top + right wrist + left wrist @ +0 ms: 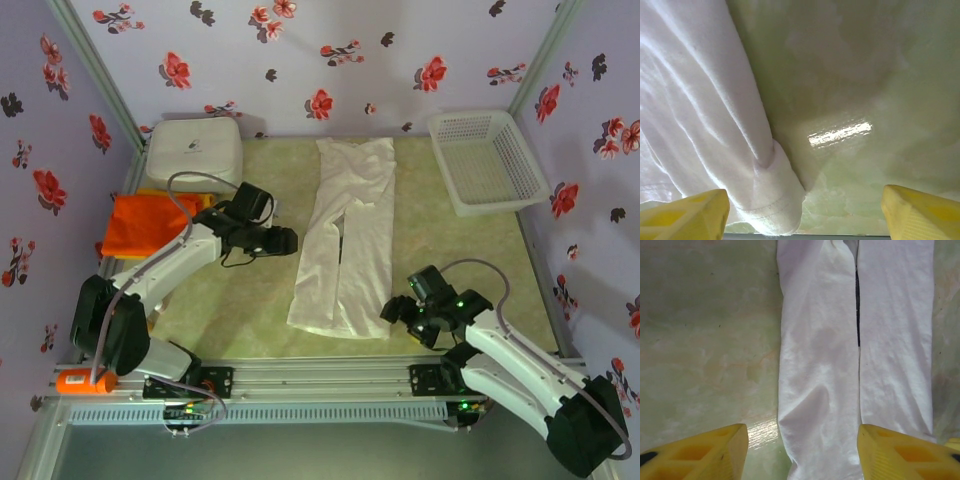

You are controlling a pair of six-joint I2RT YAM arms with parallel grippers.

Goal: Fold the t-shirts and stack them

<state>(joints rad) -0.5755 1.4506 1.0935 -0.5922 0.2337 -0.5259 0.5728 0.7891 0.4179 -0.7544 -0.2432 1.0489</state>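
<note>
While both arms reached in from the near edge, the pale green marbled table (pixel 250 300) took up most of the top view, walled by lilac paper printed with red and black flowers. Down its middle lay the off-white t-shirt (pixel 345 240), its sides folded inward to make a long band that ran from just short of the back wall toward the near edge. In the left wrist view the two folded-in flaps of that shirt (pixel 820 365) lay side by side, with a thin dark slit between them.

At the back right corner stood a white mesh basket (pixel 475 115), well apart from the shirt. At the back left sat a white rounded box (pixel 195 150). Just in front of that box lay the folded orange t-shirt (pixel 140 225), with a strip of the yellow t-shirt (pixel 160 192) peeking out at its far edge.

The left gripper (pixel 285 240) was just beside the band's left edge, about halfway along it. Its yellow fingers (pixel 715 450) stood spread wide, clasping nothing. The right gripper (pixel 395 310) was near the band's near right corner. Its fingers (pixel 920 210) were likewise spread and empty, and the shirt's hemmed corner (pixel 775 200) lay on the table nearer the left-hand one.
</note>
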